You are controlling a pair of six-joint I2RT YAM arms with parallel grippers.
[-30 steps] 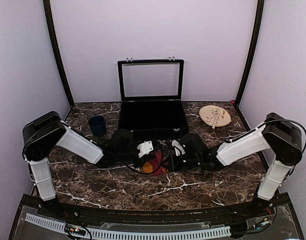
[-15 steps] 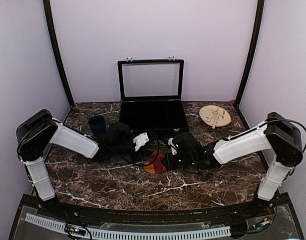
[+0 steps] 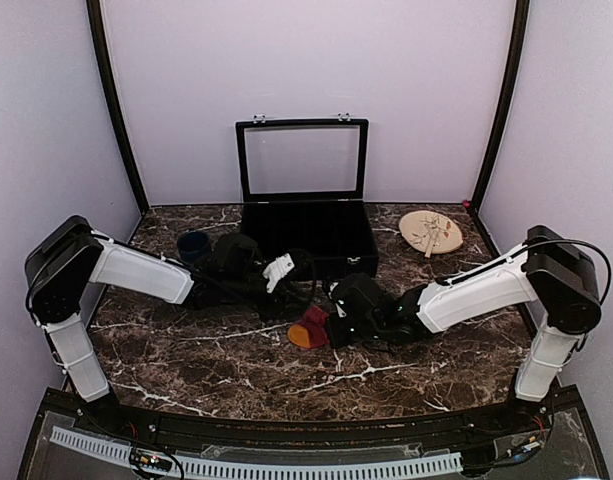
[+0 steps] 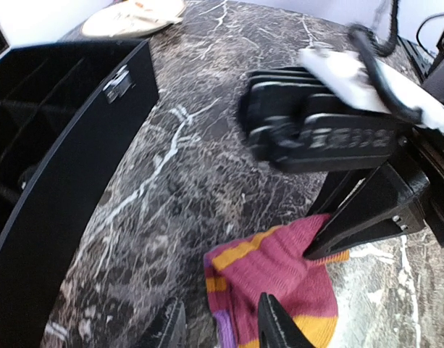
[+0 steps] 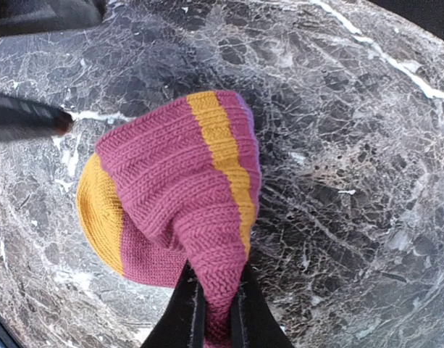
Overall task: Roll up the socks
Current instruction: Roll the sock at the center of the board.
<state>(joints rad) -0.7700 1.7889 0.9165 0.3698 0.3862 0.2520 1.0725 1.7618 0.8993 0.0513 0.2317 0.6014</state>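
- The sock (image 3: pixel 308 328), maroon with an orange band and orange toe, lies bunched on the desk (image 3: pixel 186 350) near its middle, in front of the case (image 3: pixel 306 238) and between the two tools.
- The right tool (image 5: pixel 216 281) is pressed onto a raised fold of the sock. The knit ridge runs up between its two fingers (image 5: pixel 184 319), and the rest of the sock spreads out on the marble.
- In the right wrist view the orange toe is at the left of the bunch, and the orange band crosses its upper right.
- The left tool (image 4: pixel 218 322) is spread, with nothing gripped. One finger stands over the sock's purple-edged hem and the other over bare marble just beside it.
- The right wrist view shows a dark fingertip of the left tool just beside the sock's left edge. I cannot tell whether it touches.
- Seen from the left wrist, the right tool's black fingers come down onto the far side of the sock.
- The case stands open at the back of the desk, its lid upright.
- A dark blue cup (image 3: pixel 193 245) sits left of the case, beside the left arm.
- A pale round disc (image 3: pixel 431 232) lies to the right of the case, well apart from the sock.
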